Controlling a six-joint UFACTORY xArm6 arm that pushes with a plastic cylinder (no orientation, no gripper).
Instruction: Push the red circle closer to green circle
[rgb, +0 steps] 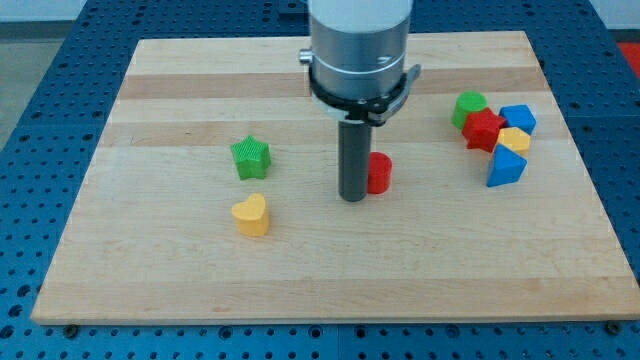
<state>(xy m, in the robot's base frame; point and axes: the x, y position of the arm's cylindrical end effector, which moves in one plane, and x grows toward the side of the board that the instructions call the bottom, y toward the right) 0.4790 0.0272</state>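
So far the job looks only partly done. My tip (353, 197) sits on the desk (180, 280) right against the red circle (379, 173), on that block's left side in the view, and it seems to touch it. The end effector is just a straight dark rod, so it has nothing to open or close and it holds nothing; it can only push. The red circle is near the middle of the desk. The green circle (468, 107) is far off toward the view's right and a little higher up, at the top left of a small bunch of blocks. In that bunch I also see a red star (484, 130), a blue block (518, 118) whose shape is hard to make out, a yellow block (514, 139) that is partly hidden, and a blue triangle (505, 168). A big bare gap lies between the red circle and the green circle, so most of the push is left to do. I think my tip is on the good side for it, since pushing toward the view's right and a bit up would send the red circle that way. A green star (251, 157) and a yellow heart (251, 214) sit on the view's left, well apart from all this.
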